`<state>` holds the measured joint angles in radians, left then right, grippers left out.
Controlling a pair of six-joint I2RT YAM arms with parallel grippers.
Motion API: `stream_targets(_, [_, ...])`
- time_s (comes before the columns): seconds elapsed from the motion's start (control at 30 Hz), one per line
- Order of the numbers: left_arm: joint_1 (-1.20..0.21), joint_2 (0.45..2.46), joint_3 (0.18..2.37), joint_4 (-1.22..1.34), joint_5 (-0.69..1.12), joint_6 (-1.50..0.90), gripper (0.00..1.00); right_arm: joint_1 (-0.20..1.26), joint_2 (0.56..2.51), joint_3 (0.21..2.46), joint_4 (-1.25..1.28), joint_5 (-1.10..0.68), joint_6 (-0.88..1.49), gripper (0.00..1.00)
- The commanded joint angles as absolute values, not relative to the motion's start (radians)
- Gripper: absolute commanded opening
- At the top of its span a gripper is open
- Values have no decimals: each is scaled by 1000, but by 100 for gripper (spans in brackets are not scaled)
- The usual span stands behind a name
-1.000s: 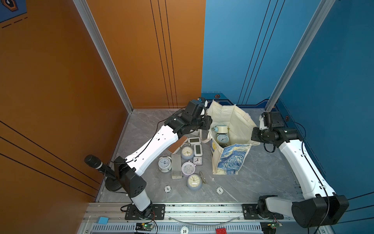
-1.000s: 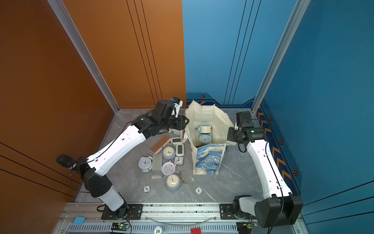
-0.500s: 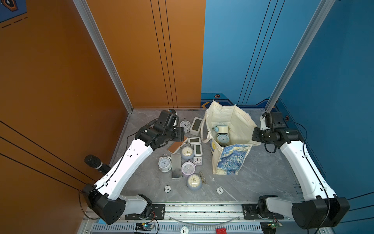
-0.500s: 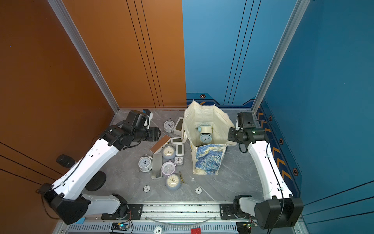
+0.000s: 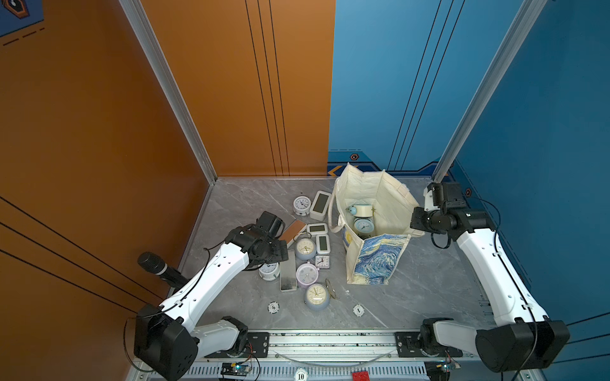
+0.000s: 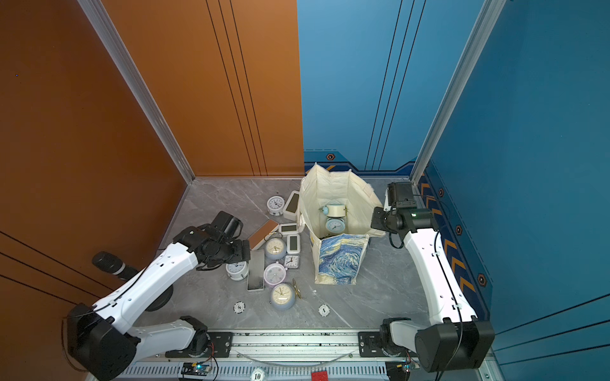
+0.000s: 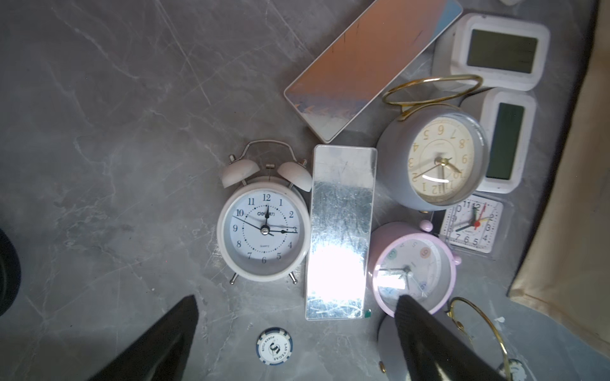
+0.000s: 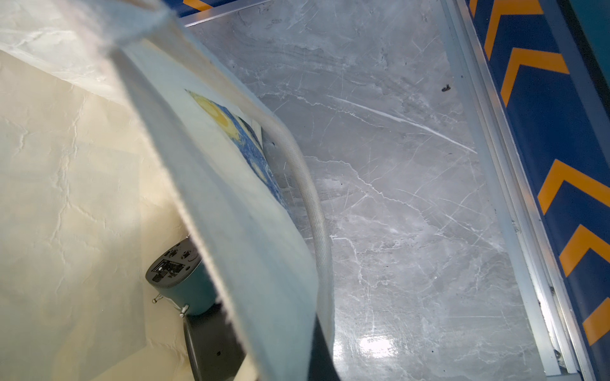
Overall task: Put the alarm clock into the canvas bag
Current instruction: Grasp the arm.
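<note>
Left end effector spread near "deli" clock, "LAS VEGAS" chip

Two clocks in canvas bag; other clocks leftward

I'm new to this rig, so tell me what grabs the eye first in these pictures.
The starry-night canvas bag stands open on the right, two clocks already inside, its rim pinched by the right fingers. Left of it lies a huddle of alarm clocks, with the left fingers spread wide over a white twin-bell clock.
</note>
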<state>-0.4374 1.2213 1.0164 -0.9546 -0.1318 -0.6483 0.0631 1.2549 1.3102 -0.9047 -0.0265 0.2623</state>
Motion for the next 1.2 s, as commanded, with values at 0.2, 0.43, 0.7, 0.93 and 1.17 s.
stream_targets(0.2, [-358, 1302, 946, -923, -66, -663, 98, 74, 1277, 1349, -884, -27, 250, 4])
stream_targets(0.43, [-320, 1357, 897, -846, -23, -649, 98, 74, 1276, 1353, -885, -23, 248, 4])
stream_targets(0.7, [-312, 1410, 897, -843, -56, -594, 100, 74, 1276, 1347, -886, -25, 245, 5])
stream_targets(0.93, [-305, 1450, 906, -841, -57, -547, 89, 74, 1266, 1343, -886, -18, 242, 4])
stream_targets(1.17, [-300, 1444, 913, -841, -54, -529, 72, 73, 1254, 1329, -884, -19, 244, 4])
